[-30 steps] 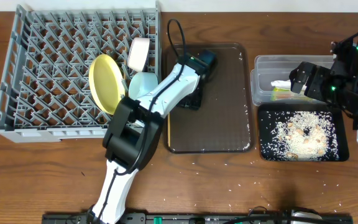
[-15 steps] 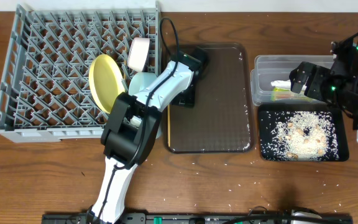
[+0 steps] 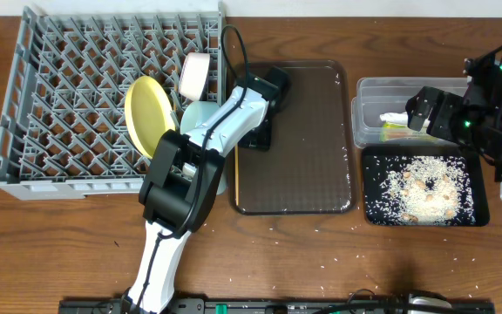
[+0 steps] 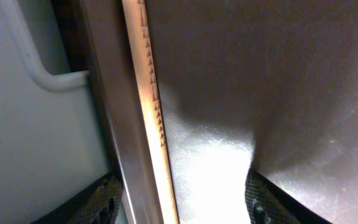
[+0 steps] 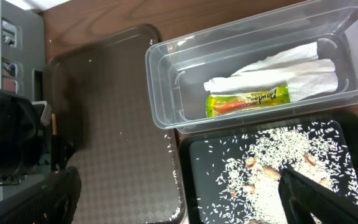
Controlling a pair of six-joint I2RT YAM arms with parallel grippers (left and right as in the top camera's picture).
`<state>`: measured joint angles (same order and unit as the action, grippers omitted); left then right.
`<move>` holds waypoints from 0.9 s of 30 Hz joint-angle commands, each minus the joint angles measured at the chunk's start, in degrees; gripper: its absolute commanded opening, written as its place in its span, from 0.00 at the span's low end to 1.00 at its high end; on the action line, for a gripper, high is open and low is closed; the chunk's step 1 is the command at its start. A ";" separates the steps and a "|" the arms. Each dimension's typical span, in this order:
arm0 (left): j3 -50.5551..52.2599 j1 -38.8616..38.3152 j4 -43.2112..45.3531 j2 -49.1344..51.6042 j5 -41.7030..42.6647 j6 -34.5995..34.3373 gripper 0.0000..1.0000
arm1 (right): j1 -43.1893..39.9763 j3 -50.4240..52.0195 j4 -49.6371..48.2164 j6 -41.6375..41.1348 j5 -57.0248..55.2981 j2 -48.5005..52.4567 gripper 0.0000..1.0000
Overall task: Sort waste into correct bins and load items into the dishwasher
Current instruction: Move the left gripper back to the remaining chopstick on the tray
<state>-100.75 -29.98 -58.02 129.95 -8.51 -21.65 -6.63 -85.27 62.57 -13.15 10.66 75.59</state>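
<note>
Left claw (image 4: 182, 200) spread, straddling chopstick (image 4: 148, 93) at brown serving tray (image 4: 272, 74) edge. Right claw (image 5: 179, 180) spread, empty, above clear tub (image 5: 161, 93) and black tray (image 5: 194, 193).

Dark brown serving tray (image 4: 241, 81): finely textured plastic with a sheen. Thin wooden chopstick (image 4: 143, 74): notched along one side. Clear rectangular plastic tub (image 5: 163, 93): glossy. White crumpled napkin (image 5: 291, 59): matt paper.

— What does everything stand on?
— A brown wooden table (image 3: 68, 253), its grain running sideways, under even light.
— And beyond its far edge?
— Only a pale strip (image 3: 364, 7); wall or floor, I cannot tell.
</note>
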 commanded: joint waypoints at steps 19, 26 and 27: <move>2.12 -0.31 0.85 -1.84 5.07 4.09 0.64 | -0.48 -0.11 0.07 0.52 -0.13 0.07 0.99; 1.31 -0.31 0.74 -5.46 4.87 4.48 0.64 | -0.48 -0.11 0.07 0.52 -0.13 0.07 0.99; 1.29 -0.33 0.76 -6.10 4.90 4.46 0.64 | -0.48 -0.11 0.07 0.52 -0.13 0.07 0.99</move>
<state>-99.66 -29.89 -57.21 128.03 -5.30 -17.96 -6.63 -85.27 62.57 -13.15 10.66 75.59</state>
